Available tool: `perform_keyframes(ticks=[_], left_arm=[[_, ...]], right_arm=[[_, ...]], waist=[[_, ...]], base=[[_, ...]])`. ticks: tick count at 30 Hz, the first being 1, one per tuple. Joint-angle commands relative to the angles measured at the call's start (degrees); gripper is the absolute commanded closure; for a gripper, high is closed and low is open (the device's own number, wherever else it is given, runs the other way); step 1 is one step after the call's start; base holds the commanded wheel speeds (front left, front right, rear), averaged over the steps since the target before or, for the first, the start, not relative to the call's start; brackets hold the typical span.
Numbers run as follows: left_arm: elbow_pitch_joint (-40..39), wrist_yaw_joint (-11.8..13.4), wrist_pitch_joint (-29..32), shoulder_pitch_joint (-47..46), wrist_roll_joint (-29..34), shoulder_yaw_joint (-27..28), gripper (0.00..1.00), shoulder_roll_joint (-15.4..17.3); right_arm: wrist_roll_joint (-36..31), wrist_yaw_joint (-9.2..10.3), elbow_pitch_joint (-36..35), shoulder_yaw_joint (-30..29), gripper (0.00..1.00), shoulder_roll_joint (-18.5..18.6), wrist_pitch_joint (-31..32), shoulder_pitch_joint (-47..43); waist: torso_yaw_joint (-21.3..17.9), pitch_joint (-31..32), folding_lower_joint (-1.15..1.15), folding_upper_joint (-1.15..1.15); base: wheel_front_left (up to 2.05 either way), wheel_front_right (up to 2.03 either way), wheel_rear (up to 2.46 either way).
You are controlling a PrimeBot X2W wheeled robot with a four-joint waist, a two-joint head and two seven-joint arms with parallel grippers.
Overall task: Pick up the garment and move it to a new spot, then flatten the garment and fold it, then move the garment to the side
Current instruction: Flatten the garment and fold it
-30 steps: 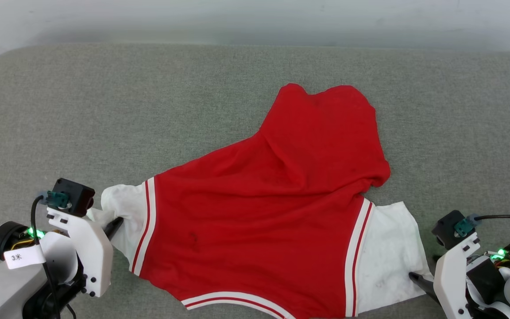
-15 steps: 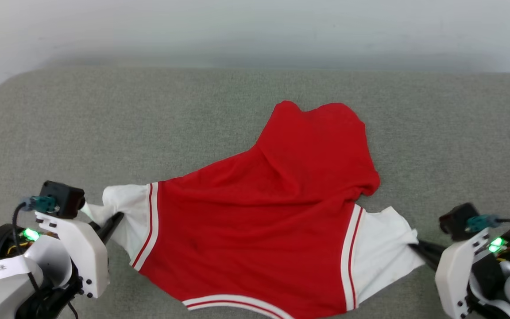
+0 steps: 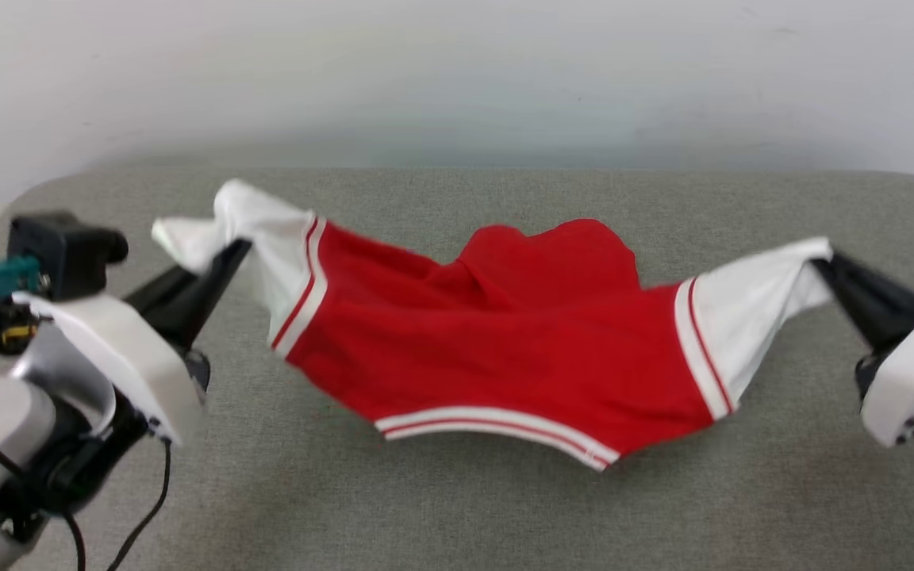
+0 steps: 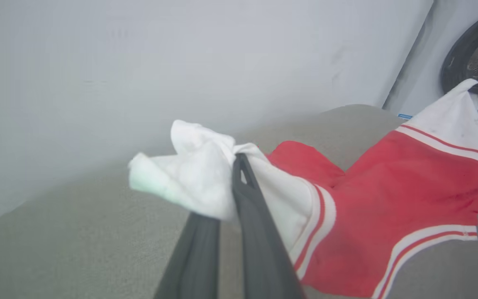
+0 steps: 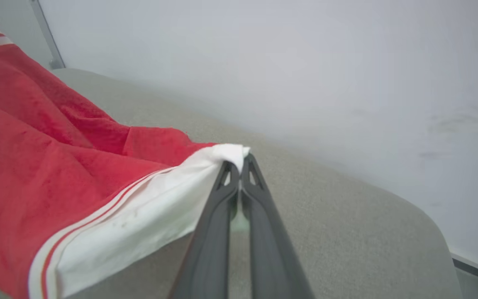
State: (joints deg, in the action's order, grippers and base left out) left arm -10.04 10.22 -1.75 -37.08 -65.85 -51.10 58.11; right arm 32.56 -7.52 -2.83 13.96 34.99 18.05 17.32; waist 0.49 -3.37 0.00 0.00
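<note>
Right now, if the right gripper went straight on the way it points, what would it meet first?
The right gripper pinches the jersey by a sleeve, so that comes first. Beyond it the way looks free over the grey pad to the wall, though depth is unclear.

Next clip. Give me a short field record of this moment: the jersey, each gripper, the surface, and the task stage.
garment: red jersey with white sleeves, strung between both grippers, middle sagging
left: left gripper shut on one white sleeve
right: right gripper shut on the other sleeve's edge
surface: grey padded surface below, pale wall behind
stage: picked up; not flattened or folded yet
</note>
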Motion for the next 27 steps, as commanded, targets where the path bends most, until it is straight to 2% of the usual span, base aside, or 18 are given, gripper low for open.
perform_keyframes(ticks=[1,7,13,19,27], left_arm=[[-0.95,-0.33,-0.47,-1.77,0.19,0.93,1.00,-0.57],[-3.01,-1.12,-0.79,-8.53,1.23,3.97,1.00,-3.02],[-1.86,-1.35,0.28,-16.78,3.42,5.93,1.00,-6.54],[2.35,-1.65,2.00,-26.32,5.85,6.90,1.00,-11.23],[12.34,-4.44,3.71,-43.09,9.55,8.39,1.00,-18.17]], right_arm=[[-0.62,0.07,-1.59,-1.65,1.00,-0.83,0.02,1.61],[-2.53,0.07,-7.36,-8.26,1.00,-3.46,0.96,7.02],[-3.66,0.07,-9.39,-11.67,1.00,-5.47,1.82,15.04],[-3.48,0.07,-6.15,-12.66,1.00,-6.97,2.55,25.69],[-6.57,0.07,3.07,-11.44,1.00,-6.85,1.61,46.10]], waist=[[-0.06,0.17,0.00,0.00],[-0.31,-0.58,0.00,0.00],[-0.42,-3.76,0.00,0.00],[-0.44,-9.93,0.00,0.00],[-0.27,-21.74,0.00,0.00]], base=[[0.00,0.00,0.00],[0.00,0.00,0.00],[0.00,0.00,0.00],[0.00,0.00,0.00],[0.00,0.00,0.00]])
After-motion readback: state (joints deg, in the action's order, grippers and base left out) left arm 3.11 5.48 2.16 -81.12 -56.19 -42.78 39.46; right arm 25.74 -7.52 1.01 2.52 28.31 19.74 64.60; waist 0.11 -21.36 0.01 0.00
